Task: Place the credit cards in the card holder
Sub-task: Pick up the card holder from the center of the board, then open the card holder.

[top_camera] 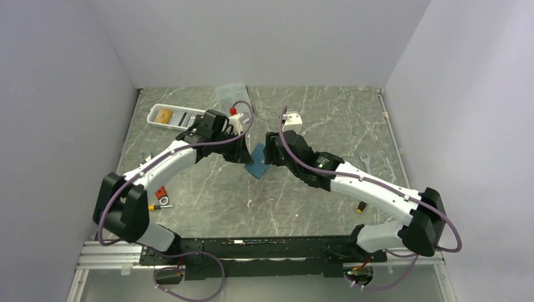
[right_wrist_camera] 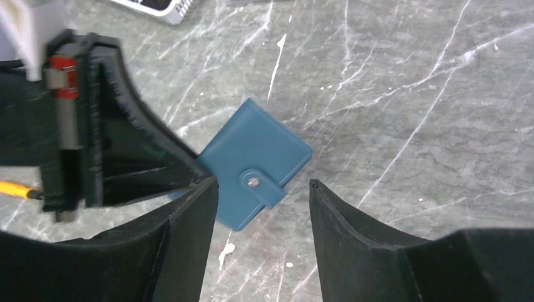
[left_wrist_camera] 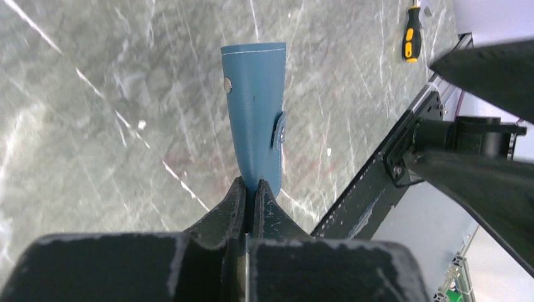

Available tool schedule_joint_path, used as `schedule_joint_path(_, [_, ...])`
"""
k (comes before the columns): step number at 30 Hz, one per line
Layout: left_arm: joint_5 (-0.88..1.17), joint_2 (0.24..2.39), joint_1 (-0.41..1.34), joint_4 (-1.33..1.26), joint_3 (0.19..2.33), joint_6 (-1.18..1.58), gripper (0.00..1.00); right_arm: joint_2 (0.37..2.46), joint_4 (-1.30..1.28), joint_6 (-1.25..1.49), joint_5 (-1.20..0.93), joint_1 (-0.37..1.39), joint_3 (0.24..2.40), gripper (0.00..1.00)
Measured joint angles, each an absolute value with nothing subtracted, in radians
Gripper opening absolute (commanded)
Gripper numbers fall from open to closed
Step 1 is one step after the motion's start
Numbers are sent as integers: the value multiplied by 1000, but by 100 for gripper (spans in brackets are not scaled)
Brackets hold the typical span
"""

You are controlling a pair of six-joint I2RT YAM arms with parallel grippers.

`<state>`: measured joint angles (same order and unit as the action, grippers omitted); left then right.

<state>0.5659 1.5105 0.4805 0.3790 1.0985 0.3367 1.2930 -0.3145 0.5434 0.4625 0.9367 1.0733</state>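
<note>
The card holder (right_wrist_camera: 252, 157) looks smooth, matt, leather-like; the table (right_wrist_camera: 409, 94) glossy veined stone; the left gripper (left_wrist_camera: 254, 192) scuffed black plastic.

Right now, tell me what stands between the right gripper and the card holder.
Nothing visible does. The right gripper hangs open above the card holder. The left gripper is shut on the holder's edge, off to one side.

Seen from above, we find the card holder (top_camera: 257, 166) at mid-counter (top_camera: 327, 119), held in the left claw (left_wrist_camera: 254, 192) at its 9 o'clock, with the right claw (right_wrist_camera: 264, 189) at its 3 o'clock. Toward 10 o'clock sits a basket (top_camera: 192, 117) with a card (top_camera: 164, 116) in it. A compartment box (top_camera: 232, 94) lies near 12 o'clock, a wrench (top_camera: 366, 160) at 3 o'clock.
</note>
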Motion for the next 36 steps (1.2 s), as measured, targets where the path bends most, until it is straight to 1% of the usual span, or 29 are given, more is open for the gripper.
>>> schedule_joint_path(5, [554, 1421, 483, 443, 1066, 354, 0, 1321, -336, 538, 450, 949, 1078, 59])
schedule_joint_path(9, [553, 1414, 483, 447, 1066, 365, 0, 1329, -336, 542, 447, 969, 1078, 63])
schedule_joint_path(16, [553, 1414, 483, 454, 1066, 388, 0, 1393, -328, 554, 449, 1031, 1078, 63])
schedule_joint_path(20, [564, 1413, 474, 454, 1066, 392, 0, 1438, -328, 567, 466, 1050, 1078, 61])
schedule_joint_path(26, [591, 1402, 463, 454, 1066, 408, 0, 1446, -305, 568, 516, 1050, 1070, 54])
schedule_joint_path(32, [608, 1388, 458, 453, 1065, 414, 0, 1446, -249, 556, 569, 1052, 1034, 50])
schedule_joint_path(36, [617, 1388, 453, 445, 1062, 417, 0, 1454, -229, 531, 607, 1071, 1034, 49])
